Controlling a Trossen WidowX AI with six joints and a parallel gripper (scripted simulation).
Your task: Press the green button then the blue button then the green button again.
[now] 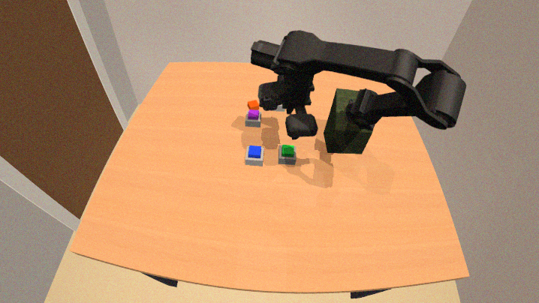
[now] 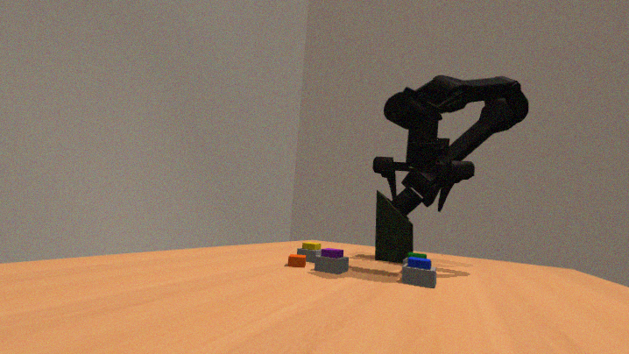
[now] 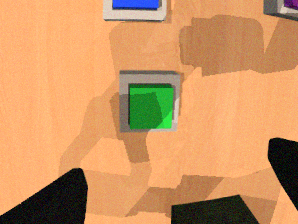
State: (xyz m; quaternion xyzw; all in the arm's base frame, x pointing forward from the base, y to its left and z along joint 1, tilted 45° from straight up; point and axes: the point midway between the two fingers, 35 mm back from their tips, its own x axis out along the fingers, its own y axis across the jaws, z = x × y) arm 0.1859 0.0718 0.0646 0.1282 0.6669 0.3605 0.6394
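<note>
Two fingers of the gripper (image 2: pixel 415 194) stand spread and empty, high above the green button (image 1: pixel 287 150). The blue button (image 1: pixel 254 151) sits just beside it. Step one looks pending: descend squarely onto green.

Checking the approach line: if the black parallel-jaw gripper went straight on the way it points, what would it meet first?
Most likely the square green button on its grey base. The open, empty gripper points down at the table, and the wrist view centres that button just ahead of the fingers. Depth is hard to judge.
</note>
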